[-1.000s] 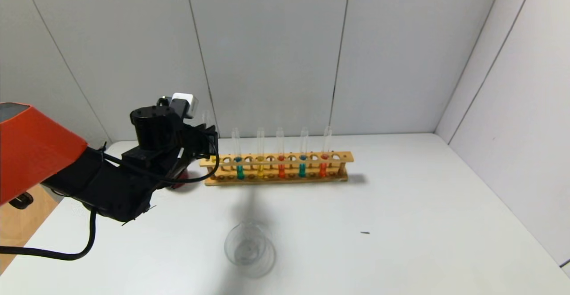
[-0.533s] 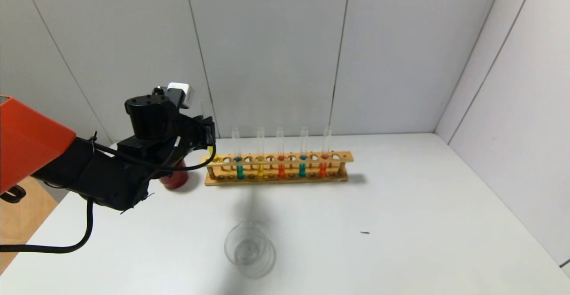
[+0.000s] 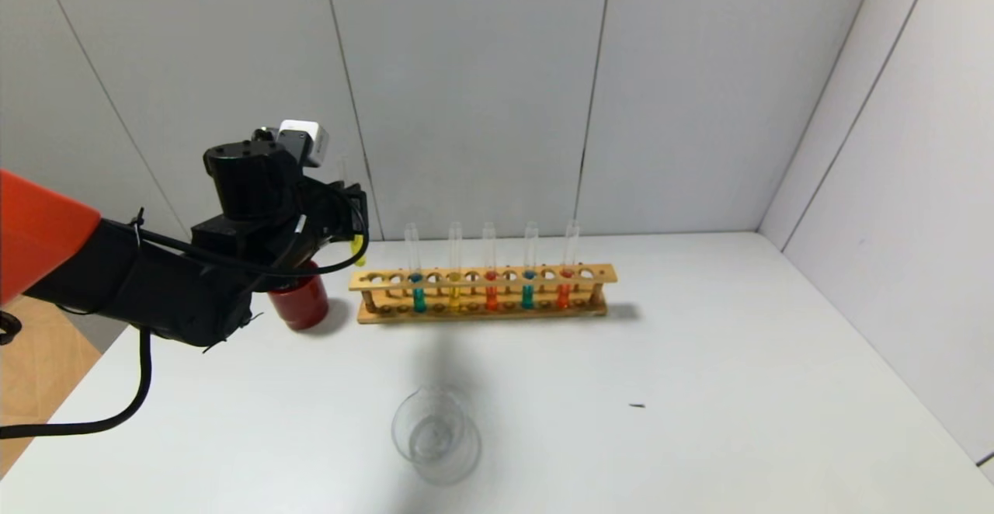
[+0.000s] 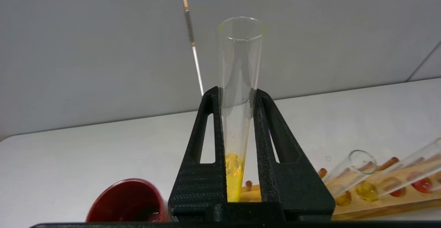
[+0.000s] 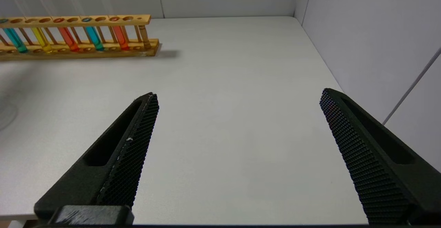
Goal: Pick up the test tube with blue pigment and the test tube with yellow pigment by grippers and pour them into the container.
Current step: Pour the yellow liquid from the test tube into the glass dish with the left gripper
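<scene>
My left gripper is shut on the test tube with yellow pigment, held upright above the left end of the wooden rack and clear of it. In the left wrist view the fingers press the glass of that tube from both sides, with yellow liquid at its bottom. Two tubes with teal-blue liquid stand in the rack. The container, a clear glass beaker, sits near the table's front. My right gripper hangs open and holds nothing over the right side of the table.
A dark red cup stands left of the rack, just below my left gripper. The rack also holds a paler yellow tube and two orange-red tubes. Grey walls close the back and right. A small dark speck lies on the table.
My left gripper has risen and drifted left with the yellow tube, lifting its bottom out of the rack. The red cup shows more beneath it.
</scene>
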Motion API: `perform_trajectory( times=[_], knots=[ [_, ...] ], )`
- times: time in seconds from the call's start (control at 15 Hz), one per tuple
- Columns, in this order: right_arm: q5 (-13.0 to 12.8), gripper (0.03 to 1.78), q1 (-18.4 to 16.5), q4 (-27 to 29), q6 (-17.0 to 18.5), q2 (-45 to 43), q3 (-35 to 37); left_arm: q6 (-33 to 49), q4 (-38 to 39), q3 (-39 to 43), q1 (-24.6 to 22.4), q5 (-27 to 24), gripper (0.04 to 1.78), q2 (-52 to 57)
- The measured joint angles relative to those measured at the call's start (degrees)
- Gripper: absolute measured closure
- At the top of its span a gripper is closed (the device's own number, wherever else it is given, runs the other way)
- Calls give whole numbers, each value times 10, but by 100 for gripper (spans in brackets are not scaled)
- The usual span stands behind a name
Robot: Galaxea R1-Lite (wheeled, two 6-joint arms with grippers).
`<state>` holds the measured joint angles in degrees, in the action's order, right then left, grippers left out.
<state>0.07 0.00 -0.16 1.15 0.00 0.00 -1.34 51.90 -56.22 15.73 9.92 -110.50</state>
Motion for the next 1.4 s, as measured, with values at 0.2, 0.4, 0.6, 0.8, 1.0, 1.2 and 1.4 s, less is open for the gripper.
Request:
perform_trajectory(
  times=[0.2, 0.4, 0.6, 0.8, 1.0, 1.2, 1.4],
  knots=[
    [0, 10, 0, 0, 0, 0, 0, -2, -27, 0, 2, 1, 152, 20],
    [0, 10, 0, 0, 0, 0, 0, -29, -68, 18, 2, 12, 152, 49],
    [0, 10, 0, 0, 0, 0, 0, -39, -84, 67, 8, 32, 152, 82],
    [0, 10, 0, 0, 0, 0, 0, -59, -97, 126, 25, 34, 152, 112],
    [0, 10, 0, 0, 0, 0, 0, -100, -117, 193, 42, 37, 152, 144],
    [0, 10, 0, 0, 0, 0, 0, -101, -176, 219, 63, 42, 152, 172],
    [0, 10, 0, 0, 0, 0, 0, -101, -256, 223, 101, 42, 152, 198]
  ],
)
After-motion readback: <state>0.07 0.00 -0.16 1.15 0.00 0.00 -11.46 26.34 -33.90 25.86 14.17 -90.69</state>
